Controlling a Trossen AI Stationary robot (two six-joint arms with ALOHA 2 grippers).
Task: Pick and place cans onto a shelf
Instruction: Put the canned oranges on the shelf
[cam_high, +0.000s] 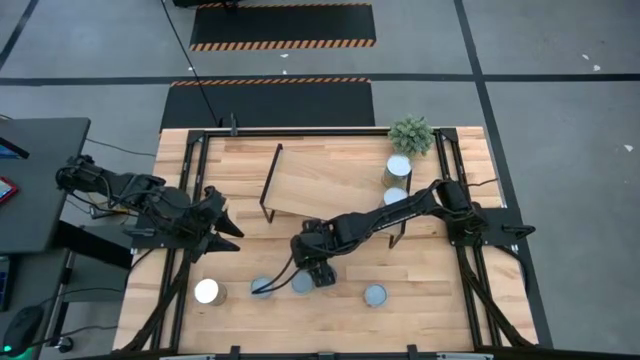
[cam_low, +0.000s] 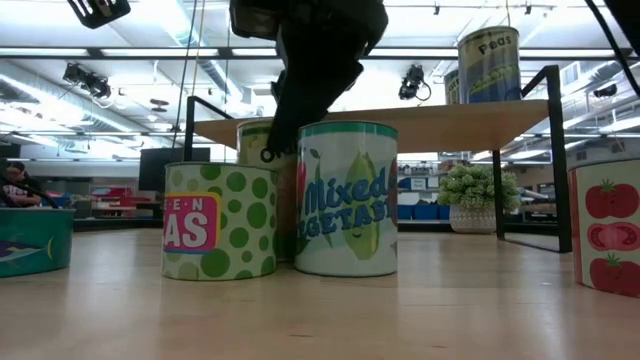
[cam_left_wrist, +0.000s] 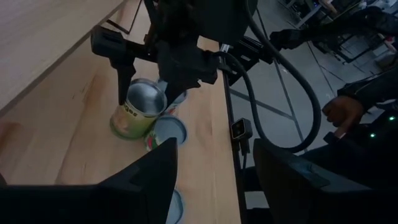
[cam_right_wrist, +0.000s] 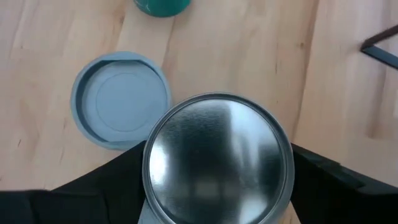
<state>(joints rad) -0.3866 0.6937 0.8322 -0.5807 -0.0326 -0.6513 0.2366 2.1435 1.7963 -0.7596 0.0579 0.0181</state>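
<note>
My right gripper (cam_high: 316, 268) reaches to the table's near middle and is shut on a silvery-topped can (cam_right_wrist: 217, 158). That can also shows in the left wrist view (cam_left_wrist: 144, 102). Next to it stand a grey-blue-topped can (cam_right_wrist: 121, 99), a Mixed Vegetables can (cam_low: 347, 198) and a green-dotted peas can (cam_low: 220, 220). The light-wood shelf (cam_high: 320, 185) stands at the far middle with a Peas can (cam_low: 490, 65) on its right end. My left gripper (cam_high: 228, 226) is open and empty at the left. My right gripper pinches the silvery-topped can's side wall (cam_right_wrist: 152, 186) between its two fingers, just below the rim. The fingers (cam_left_wrist: 122, 68) come from above, pointing down, one on each side of the can. The can looks slightly tilted; whether it is clear of the table, I cannot tell.
A white-topped can (cam_high: 207, 291) and a grey-blue-topped one (cam_high: 375, 295) stand near the front edge. A tomato can (cam_low: 605, 225) and a low teal can (cam_low: 35, 240) show in the low view. A small plant (cam_high: 411, 133) stands at the far right.
</note>
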